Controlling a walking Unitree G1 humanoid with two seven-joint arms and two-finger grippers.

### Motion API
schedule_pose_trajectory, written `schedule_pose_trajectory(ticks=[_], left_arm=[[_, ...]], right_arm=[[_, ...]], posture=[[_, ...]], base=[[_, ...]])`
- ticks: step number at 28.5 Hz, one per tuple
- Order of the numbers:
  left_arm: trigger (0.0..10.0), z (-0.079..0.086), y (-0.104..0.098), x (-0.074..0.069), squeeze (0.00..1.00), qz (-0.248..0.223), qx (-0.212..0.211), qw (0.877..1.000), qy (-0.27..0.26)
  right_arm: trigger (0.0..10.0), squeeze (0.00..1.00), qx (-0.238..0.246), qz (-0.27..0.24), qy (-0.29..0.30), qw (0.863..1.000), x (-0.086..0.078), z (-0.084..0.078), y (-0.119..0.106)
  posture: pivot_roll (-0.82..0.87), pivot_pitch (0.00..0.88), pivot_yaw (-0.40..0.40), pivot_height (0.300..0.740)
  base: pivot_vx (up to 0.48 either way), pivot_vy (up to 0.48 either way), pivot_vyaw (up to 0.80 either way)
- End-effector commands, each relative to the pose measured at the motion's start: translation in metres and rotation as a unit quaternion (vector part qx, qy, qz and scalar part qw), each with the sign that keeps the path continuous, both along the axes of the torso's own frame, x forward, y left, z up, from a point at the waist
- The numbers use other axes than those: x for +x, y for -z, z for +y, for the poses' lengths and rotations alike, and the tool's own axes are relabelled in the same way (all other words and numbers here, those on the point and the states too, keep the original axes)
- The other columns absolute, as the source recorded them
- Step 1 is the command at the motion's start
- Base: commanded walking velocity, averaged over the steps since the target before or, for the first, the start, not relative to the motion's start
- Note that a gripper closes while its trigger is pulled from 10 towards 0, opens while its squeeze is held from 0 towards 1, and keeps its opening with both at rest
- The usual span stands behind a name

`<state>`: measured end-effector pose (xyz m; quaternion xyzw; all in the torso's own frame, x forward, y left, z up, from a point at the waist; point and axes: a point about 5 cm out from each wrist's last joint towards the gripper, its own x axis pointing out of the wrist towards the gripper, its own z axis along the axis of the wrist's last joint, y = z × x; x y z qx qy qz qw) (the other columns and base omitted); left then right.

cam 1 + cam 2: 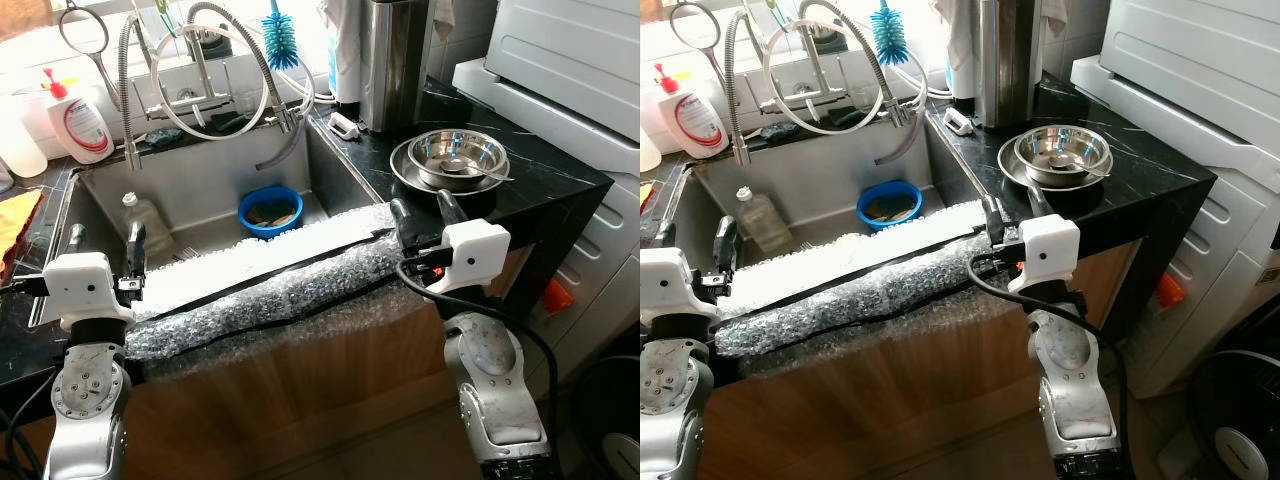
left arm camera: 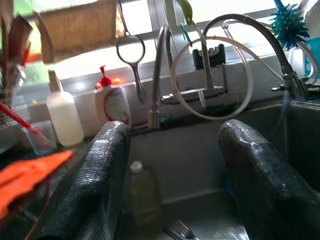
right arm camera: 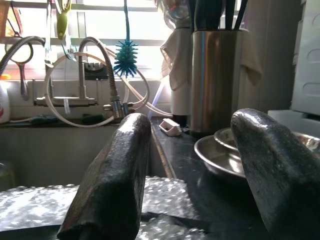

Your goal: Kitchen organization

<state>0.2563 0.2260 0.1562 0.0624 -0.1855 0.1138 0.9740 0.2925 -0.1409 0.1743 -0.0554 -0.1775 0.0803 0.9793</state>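
Left eye view: the left gripper [image 1: 103,250] is raised over the sink's [image 1: 200,195] left front edge, fingers spread and empty, pointing toward a bottle [image 1: 146,222] standing in the basin. A blue bowl [image 1: 270,210] sits mid-basin. The right gripper [image 1: 425,215] hovers at the counter [image 1: 540,165] edge, fingers apart, just before the stacked steel bowls [image 1: 455,160].

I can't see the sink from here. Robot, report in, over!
Both grippers open: left gripper at sink's front edge, right gripper near steel bowls. Blue bowl and bottle in sink. Nothing held.
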Motion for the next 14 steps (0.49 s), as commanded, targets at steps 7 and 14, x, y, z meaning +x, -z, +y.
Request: schedule_pose_trajectory(ticks=[7,14], left_arm=[[10.0,-0.001,0.006,0.001,0.00,0.021,-0.009,1.000,-0.001],[10.0,-0.015,0.008,0.007,0.00,0.023,-0.016,0.999,0.015]], right_arm=[[10.0,0.00,0.005,0.003,0.026,1.000,0.008,-0.015,-0.003],[10.0,1.00,0.017,-0.002,0.054,0.998,0.021,-0.027,-0.013]], posture=[[-0.21,0.000,0.096,0.740],[-0.21,0.000,0.094,0.740]], base=[[0.000,0.000,0.00],[0.000,0.000,0.00]])
